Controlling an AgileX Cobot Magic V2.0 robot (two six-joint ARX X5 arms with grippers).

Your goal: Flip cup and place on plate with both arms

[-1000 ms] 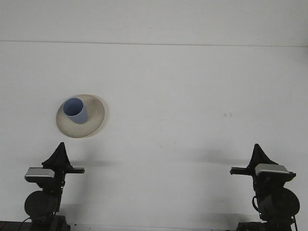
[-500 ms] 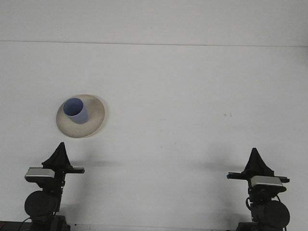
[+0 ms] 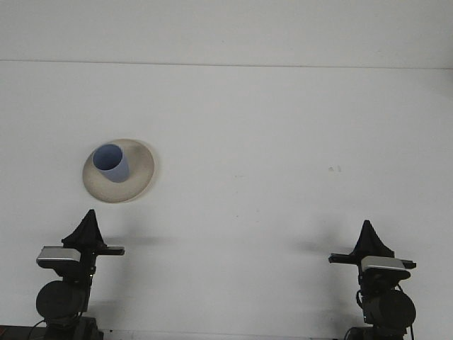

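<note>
A blue cup [image 3: 111, 163] stands upright, mouth up, on a beige plate [image 3: 144, 168] at the left of the white table. My left gripper [image 3: 89, 215] rests near the front edge, below the plate and just short of it, its fingers together in a point with nothing held. At the front right, far from the cup, my right gripper [image 3: 367, 225] sits the same way, shut and empty.
The white table [image 3: 269, 142] stretches back to a pale wall. A small dark speck [image 3: 334, 168] marks the surface at the right. Both arm bases stand at the bottom corners.
My right gripper has drawn back lower in the frame and shifted slightly left. The left arm, cup and plate have not moved.
</note>
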